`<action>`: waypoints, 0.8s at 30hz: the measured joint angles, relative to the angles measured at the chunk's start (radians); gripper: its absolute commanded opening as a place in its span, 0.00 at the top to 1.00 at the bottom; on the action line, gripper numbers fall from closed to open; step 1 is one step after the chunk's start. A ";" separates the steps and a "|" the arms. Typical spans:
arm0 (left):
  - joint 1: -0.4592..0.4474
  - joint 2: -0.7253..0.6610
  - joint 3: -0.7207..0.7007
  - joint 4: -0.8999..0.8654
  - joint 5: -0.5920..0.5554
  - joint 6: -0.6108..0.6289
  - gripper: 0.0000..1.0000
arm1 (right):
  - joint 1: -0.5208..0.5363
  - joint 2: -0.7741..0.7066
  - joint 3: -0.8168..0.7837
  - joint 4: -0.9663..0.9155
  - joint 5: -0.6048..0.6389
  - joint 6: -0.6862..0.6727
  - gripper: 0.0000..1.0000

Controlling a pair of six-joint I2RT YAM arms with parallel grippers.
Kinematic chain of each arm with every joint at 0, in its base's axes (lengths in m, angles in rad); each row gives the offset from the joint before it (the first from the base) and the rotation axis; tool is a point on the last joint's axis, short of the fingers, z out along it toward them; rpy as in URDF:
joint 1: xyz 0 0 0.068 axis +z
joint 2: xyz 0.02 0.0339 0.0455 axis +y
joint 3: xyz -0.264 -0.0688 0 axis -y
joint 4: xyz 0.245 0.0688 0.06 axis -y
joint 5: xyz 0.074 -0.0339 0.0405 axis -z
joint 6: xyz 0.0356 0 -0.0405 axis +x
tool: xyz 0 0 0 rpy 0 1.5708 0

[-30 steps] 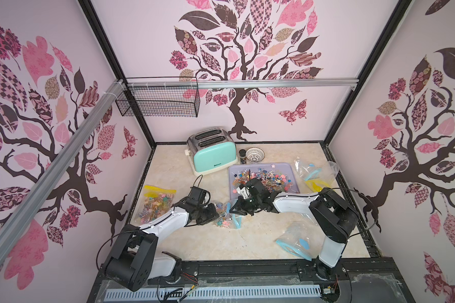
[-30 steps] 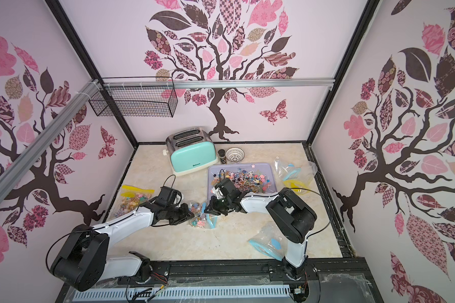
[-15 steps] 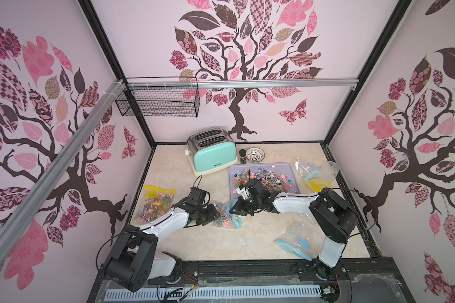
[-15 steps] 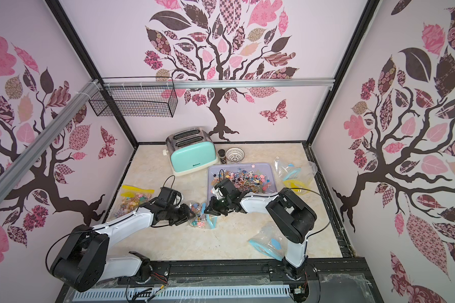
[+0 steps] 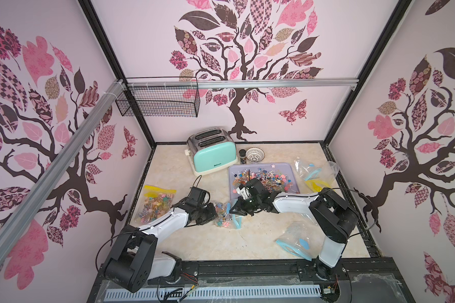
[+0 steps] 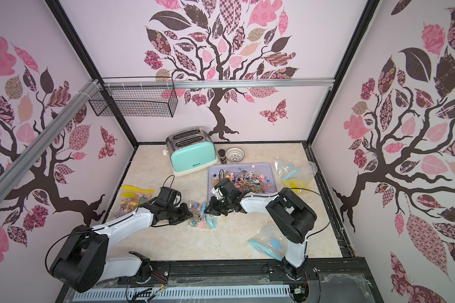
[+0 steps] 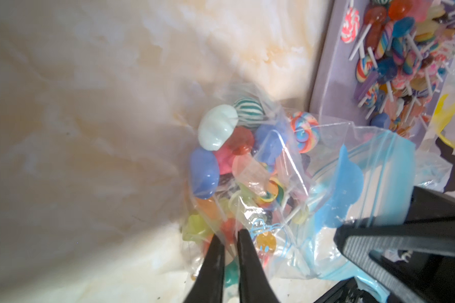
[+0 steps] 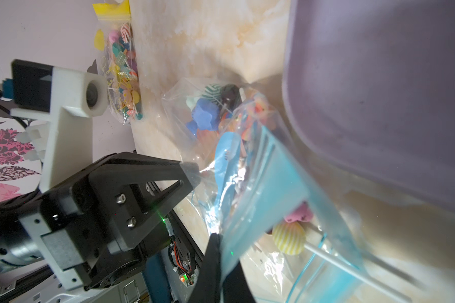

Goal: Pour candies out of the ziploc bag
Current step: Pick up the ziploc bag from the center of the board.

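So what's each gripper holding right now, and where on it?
Both hold the same blue-zip candy bag. The left gripper pinches a fold of its clear film. The right gripper is shut on the blue zip strip at the mouth.

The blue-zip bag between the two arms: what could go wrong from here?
1. The left gripper pinches only thin clear film of the blue-zip bag; on lifting, it might slip out.
2. The right gripper holds the zip edge beside the tray, not over it, so candies could spill onto the table.
3. Sticks may snag at the mouth.
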 measured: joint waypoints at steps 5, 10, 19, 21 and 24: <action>0.000 -0.004 0.000 -0.008 -0.015 -0.003 1.00 | 0.000 0.000 0.000 0.000 0.000 0.000 1.00; 0.000 -0.006 0.000 -0.009 -0.018 -0.003 1.00 | 0.002 0.000 0.004 -0.008 0.001 -0.008 1.00; 0.000 -0.052 -0.013 -0.015 -0.042 -0.028 1.00 | 0.006 -0.028 0.150 -0.170 0.039 -0.107 1.00; 0.000 -0.057 -0.016 -0.012 -0.043 -0.035 1.00 | 0.007 -0.036 0.181 -0.192 0.043 -0.124 1.00; 0.000 -0.059 -0.021 -0.003 -0.043 -0.045 1.00 | 0.011 -0.037 0.222 -0.235 0.048 -0.148 1.00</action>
